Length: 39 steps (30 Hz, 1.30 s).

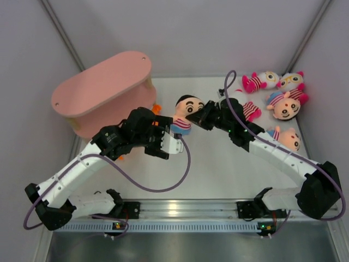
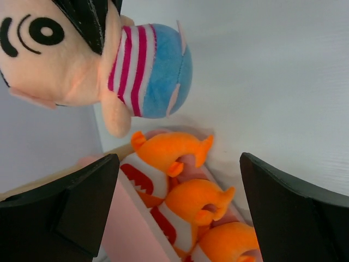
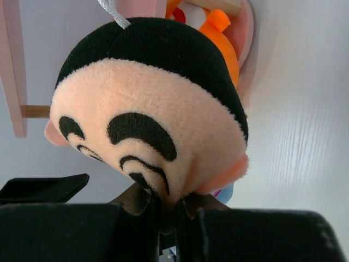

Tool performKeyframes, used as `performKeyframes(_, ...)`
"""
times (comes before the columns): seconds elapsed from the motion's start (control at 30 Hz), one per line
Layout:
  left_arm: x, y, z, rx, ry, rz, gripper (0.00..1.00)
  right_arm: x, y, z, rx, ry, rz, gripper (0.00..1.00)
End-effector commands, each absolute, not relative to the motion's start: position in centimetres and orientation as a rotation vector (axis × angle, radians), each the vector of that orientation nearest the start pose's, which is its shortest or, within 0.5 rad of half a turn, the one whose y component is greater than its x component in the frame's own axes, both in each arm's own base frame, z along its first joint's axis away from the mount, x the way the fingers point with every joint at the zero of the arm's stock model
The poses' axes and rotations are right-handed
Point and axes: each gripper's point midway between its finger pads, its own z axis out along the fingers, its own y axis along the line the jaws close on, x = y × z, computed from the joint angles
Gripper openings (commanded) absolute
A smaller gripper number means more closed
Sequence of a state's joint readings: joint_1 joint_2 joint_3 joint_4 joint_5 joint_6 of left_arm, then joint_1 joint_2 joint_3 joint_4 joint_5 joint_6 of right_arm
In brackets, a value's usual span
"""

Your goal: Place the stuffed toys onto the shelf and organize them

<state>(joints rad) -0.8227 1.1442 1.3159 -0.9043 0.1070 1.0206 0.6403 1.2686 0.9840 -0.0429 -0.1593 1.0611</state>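
My right gripper (image 1: 200, 117) is shut on the face of a boy doll (image 1: 187, 107) with black hair, a red-white striped shirt and blue pants, holding it just right of the pink shelf (image 1: 103, 90). In the right wrist view the doll's head (image 3: 147, 109) fills the frame and its cheek is pinched in the gripper (image 3: 172, 213). My left gripper (image 1: 163, 143) is open and empty just below the doll. In the left wrist view its fingers (image 2: 60, 213) flank the shelf's lower board (image 2: 131, 234), with the doll (image 2: 82, 54) above.
Several orange plush animals (image 2: 180, 180) lie in a row on the shelf's lower tier. Other dolls lie at the far right: two white ones (image 1: 262, 81), a boy (image 1: 286, 103), another boy (image 1: 289, 139), and a striped one (image 1: 250, 111) partly under my right arm.
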Motion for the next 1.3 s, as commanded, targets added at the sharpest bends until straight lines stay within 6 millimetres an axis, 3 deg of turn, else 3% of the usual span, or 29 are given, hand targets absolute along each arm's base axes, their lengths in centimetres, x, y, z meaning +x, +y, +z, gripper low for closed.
performKeyframes(0.0,24.2,-23.1,28.7,1.865,1.123,0.16,0.98,30.5,31.5,30.0,0.317,1.964,1.387,0.0)
performKeyframes(0.07,23.7,-24.1,27.3,1.946,1.034,0.184,0.98,30.2,32.1,30.0,0.321,1.969,1.446,0.0)
performKeyframes(0.13,24.5,-24.7,27.1,1.945,1.001,0.23,0.98,29.9,32.4,30.3,0.314,1.966,1.488,0.0)
performKeyframes(0.33,27.0,-25.9,27.7,1.88,0.928,0.358,0.97,28.6,32.8,30.3,0.317,1.968,1.582,0.0)
performKeyframes(0.4,27.7,-26.0,27.6,1.867,0.942,0.389,0.9,28.2,33.0,30.4,0.304,1.975,1.603,0.0)
performKeyframes(0.57,29.0,-26.8,28.6,1.821,0.929,0.433,0.56,26.7,33.6,31.1,0.268,1.978,1.678,0.0)
performKeyframes(0.6,29.1,-26.9,28.6,1.82,0.931,0.436,0.37,26.6,33.5,31.0,0.267,1.978,1.679,0.0)
performKeyframes(0.67,29.4,-27.0,29.4,1.797,0.938,0.434,0.15,26.5,33.2,31.4,0.26,1.964,1.673,0.0)
performKeyframes(0.7,29.4,-27.1,29.7,1.786,0.941,0.43,0.1,26.5,33.1,31.4,0.259,1.967,1.662,0.0)
performKeyframes(0.77,29.6,-27.1,31.1,1.742,0.954,0.422,0.06,26.5,33.0,32.0,0.216,1.954,1.647,0.04)
performKeyframes(0.8,29.7,-27.2,31.8,1.723,0.956,0.418,0.06,26.5,32.8,31.8,0.212,1.972,1.624,0.13)
performKeyframes(0.83,29.8,-27.2,33.7,1.662,0.971,0.402,0.05,26.8,32.3,31.8,0.176,1.971,1.585,0.27)
performKeyframes(0.87,29.9,-27.1,34.8,1.625,0.985,0.392,0.04,26.9,31.9,33.1,0.151,1.945,1.568,0.53)
performKeyframes(0.9,30.1,-27.2,35.8,1.586,1.002,0.378,0.03,27.1,31.3,33.3,0.137,1.947,1.531,0.58)
performKeyframes(0.93,30.4,-26.7,38.5,1.496,1.037,0.348,0.03,27.9,30.0,33.2,0.123,1.946,1.444,0.62)
performKeyframes(1.0,31.3,-26.2,40.7,1.409,1.086,0.331,0.01,27.9,27.8,35.3,0.113,1.901,1.351,0.68)
performKeyframes(1.03,31.8,-25.1,43.5,1.312,1.113,0.317,0.01,28.6,26.1,35.1,0.12,1.898,1.242,0.69)
performKeyframes(1.07,32.2,-24.5,44.7,1.268,1.121,0.319,0.01,28.1,24.9,37.4,0.107,1.837,1.213,0.72)
performKeyframes(1.1,32.6,-23.7,45.7,1.222,1.138,0.332,0.01,28.1,24.1,37.9,0.108,1.818,1.178,0.73)
performKeyframes(1.13,32.8,-22.5,48.0,1.143,1.146,0.333,0.01,28.0,22.5,39.1,0.115,1.771,1.125,0.73)
performKeyframes(1.2,33.0,-20.8,50.4,1.051,1.16,0.343,0.02,27.6,21.1,39.7,0.119,1.747,1.078,0.74)
performKeyframes(1.23,33.1,-18.9,52.5,0.965,1.168,0.345,0.02,27.8,20.1,39.9,0.127,1.732,1.036,0.74)
performKeyframes(1.27,33.3,-17.6,53.1,0.929,1.188,0.353,0.02,27.4,19.5,40.0,0.123,1.727,1.019,0.74)
